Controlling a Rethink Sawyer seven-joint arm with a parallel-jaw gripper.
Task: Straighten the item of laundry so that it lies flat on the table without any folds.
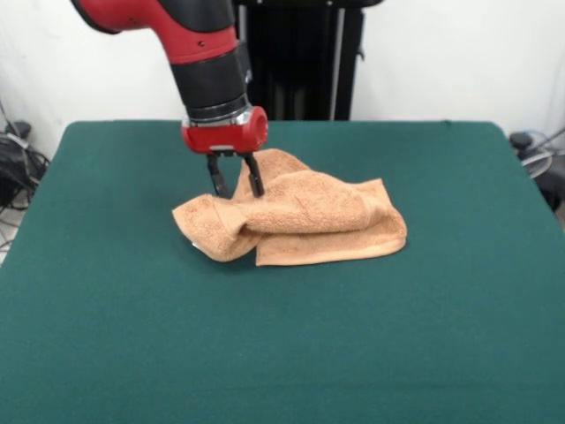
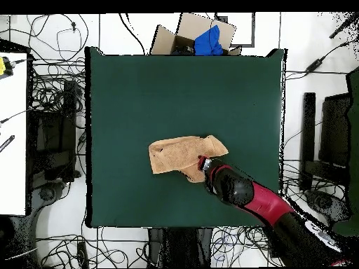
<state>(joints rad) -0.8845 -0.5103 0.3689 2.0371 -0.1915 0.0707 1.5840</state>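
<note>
gripper (image 1: 236,184) fingers wide apart, holding nothing, at towel's upper-left edge | towel (image 1: 305,221) bunched, long axis runs right across frame | table (image 1: 424,336)

Front view: looks from across the bench (image 1: 424,336) toward the robot, slightly downward, close enough that the bench top fills most of the frame.
Overhead view: looks straight down from high up, taking in the whole bench (image 2: 140,91) and the cabled floor around it.
Shared: the green bench top, the towel (image 1: 300,221) (image 2: 184,154), the arm's lower end.
</note>
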